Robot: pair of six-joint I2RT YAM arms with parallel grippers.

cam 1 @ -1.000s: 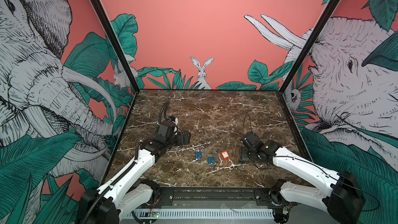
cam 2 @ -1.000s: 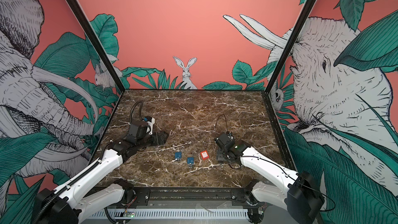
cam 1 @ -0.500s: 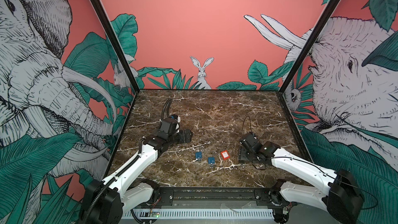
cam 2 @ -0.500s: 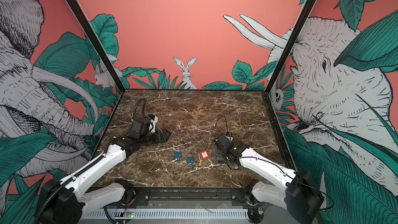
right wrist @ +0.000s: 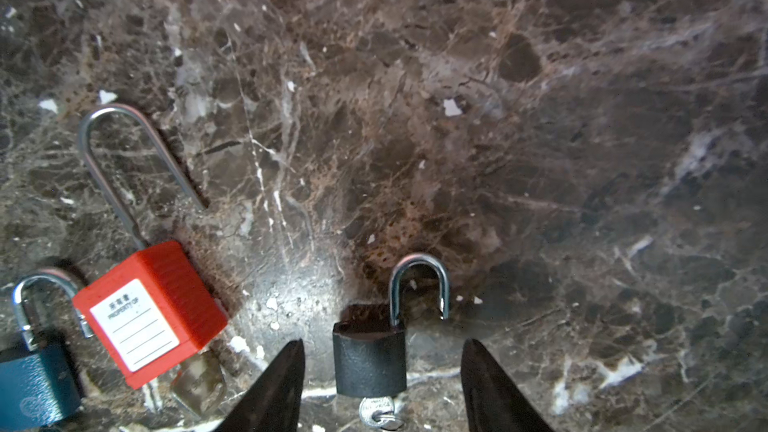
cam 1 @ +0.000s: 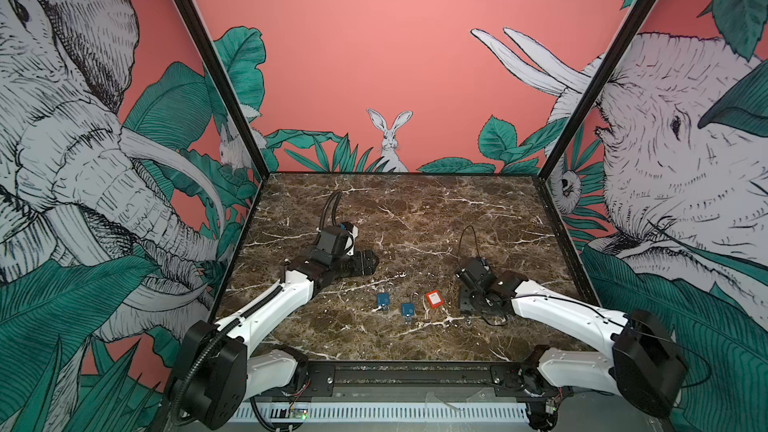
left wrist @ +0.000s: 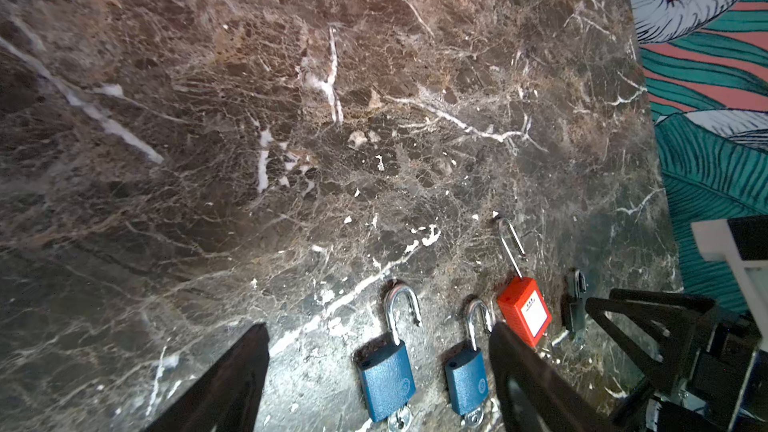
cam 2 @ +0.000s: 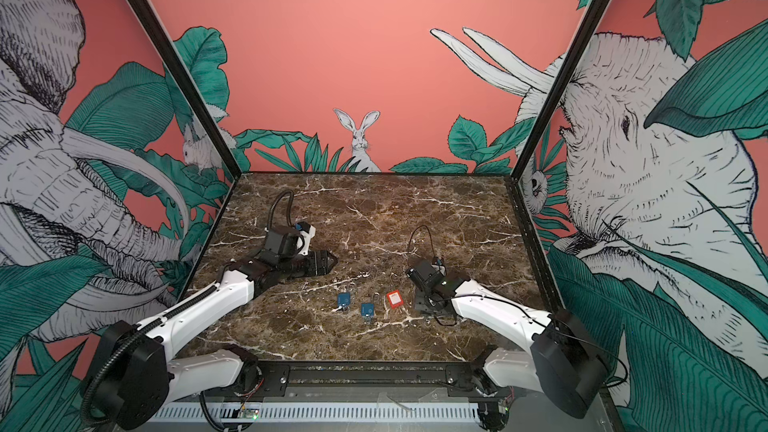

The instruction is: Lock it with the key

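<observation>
black padlock (right wrist: 370, 353): lies flat on the counter (right wrist: 540, 160), near the red padlock (right wrist: 153, 309), on that lock's side toward the right arm; the two bodies are apart, with bare counter between them.
shackle (right wrist: 417, 280): open; one leg is seated in the black padlock's body, and the other leg ends clear of it.
key (right wrist: 376, 411): seated in the black padlock's base, at the end opposite the shackle; a small ring hangs from its head.
right claw (right wrist: 382, 342): open; it hovers above and short of the black padlock's body, with its fingers (right wrist: 274, 388) not yet down at the flanks. A strip of counter shows between each finger and the body; nothing is gripped.
red padlock: lies flat with its white label facing up. Its long shackle is open, the free end well clear of the body. A key head shows at its base.
near blue padlock (left wrist: 466, 380): lies just beside the red padlock, on the side away from the black padlock. A key is in its base. Its shackle is partly hidden behind a finger in the left wrist view.
far blue padlock (left wrist: 386, 376): lies one place farther from the red padlock, beside the near blue padlock. Its shackle is open and a key is in its base.
left claw (left wrist: 378, 326): open wide; nothing is gripped. In both top views it sits apart from the red padlock, past the blue padlocks on the left arm's side, and touches none of the four locks.
</observation>
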